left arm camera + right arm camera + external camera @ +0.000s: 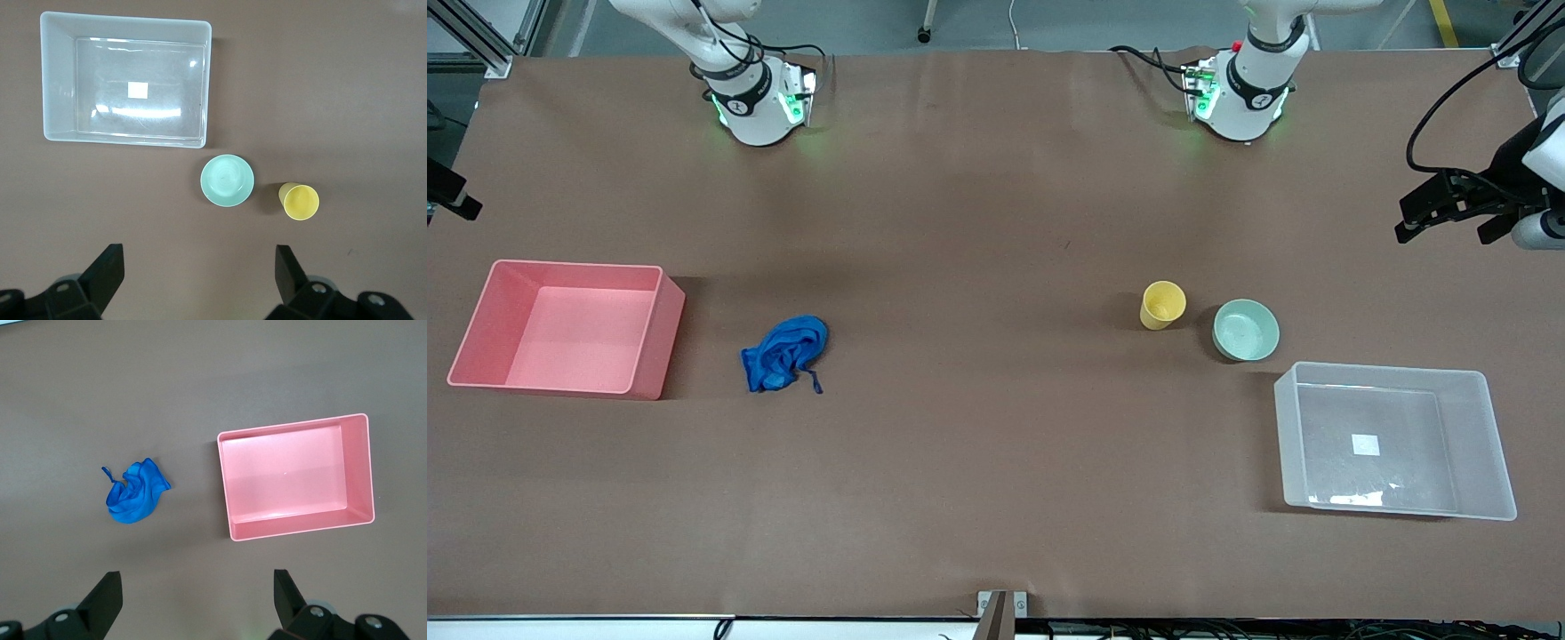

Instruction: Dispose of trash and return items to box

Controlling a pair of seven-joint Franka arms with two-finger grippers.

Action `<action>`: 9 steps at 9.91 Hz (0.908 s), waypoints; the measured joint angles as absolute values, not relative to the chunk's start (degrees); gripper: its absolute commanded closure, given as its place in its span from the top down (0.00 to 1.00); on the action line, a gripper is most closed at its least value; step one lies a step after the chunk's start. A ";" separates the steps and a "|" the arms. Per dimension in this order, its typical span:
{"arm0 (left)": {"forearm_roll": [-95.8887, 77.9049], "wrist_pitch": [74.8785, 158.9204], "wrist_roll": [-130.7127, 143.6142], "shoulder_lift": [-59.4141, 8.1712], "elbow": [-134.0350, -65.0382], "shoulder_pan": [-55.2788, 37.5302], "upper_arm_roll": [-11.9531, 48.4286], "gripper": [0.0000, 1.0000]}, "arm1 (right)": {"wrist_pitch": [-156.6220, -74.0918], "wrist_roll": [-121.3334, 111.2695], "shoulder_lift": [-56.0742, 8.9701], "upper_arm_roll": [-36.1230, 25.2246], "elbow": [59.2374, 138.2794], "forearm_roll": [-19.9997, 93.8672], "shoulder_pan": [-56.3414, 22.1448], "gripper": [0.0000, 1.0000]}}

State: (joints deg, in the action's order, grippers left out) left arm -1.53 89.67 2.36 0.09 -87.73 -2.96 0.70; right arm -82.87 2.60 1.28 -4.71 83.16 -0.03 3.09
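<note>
The blue cloth wad (784, 353) lies on the brown table beside the pink bin, its thin string trailing toward the front camera; it also shows in the right wrist view (135, 491). The yellow cup (1162, 305) stands upright beside the mint-green bowl (1246, 329); both show in the left wrist view, the cup (300, 201) and the bowl (227, 180). The clear box (1394, 440) with a white label sits empty, nearer the front camera than the bowl, and shows in the left wrist view (59, 80). My left gripper (200, 259) and right gripper (197, 581) hang high over bare table, both open and empty.
The pink opaque bin (569, 327) sits empty at the right arm's end of the table, also in the right wrist view (297, 477). The arm bases (756, 98) stand along the table's edge farthest from the front camera. Black equipment (1458, 203) juts in at the left arm's end.
</note>
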 measured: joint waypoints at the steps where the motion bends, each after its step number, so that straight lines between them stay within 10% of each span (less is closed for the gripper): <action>1: -1.52 89.67 2.36 0.09 -87.74 -2.96 0.70 1.00 | -82.87 2.60 1.28 -4.71 83.16 -0.03 3.09 1.00; 9: -1.40 97.78 2.71 -0.42 -97.22 -2.84 0.60 1.00 | -85.57 2.02 -3.63 -3.79 84.30 0.08 -1.60 1.00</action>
State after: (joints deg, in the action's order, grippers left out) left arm -1.40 97.78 2.71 -0.42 -97.22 -2.84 0.60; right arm -85.57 2.02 -3.63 -3.79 84.30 0.08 -1.60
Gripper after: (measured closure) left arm 0.000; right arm 0.000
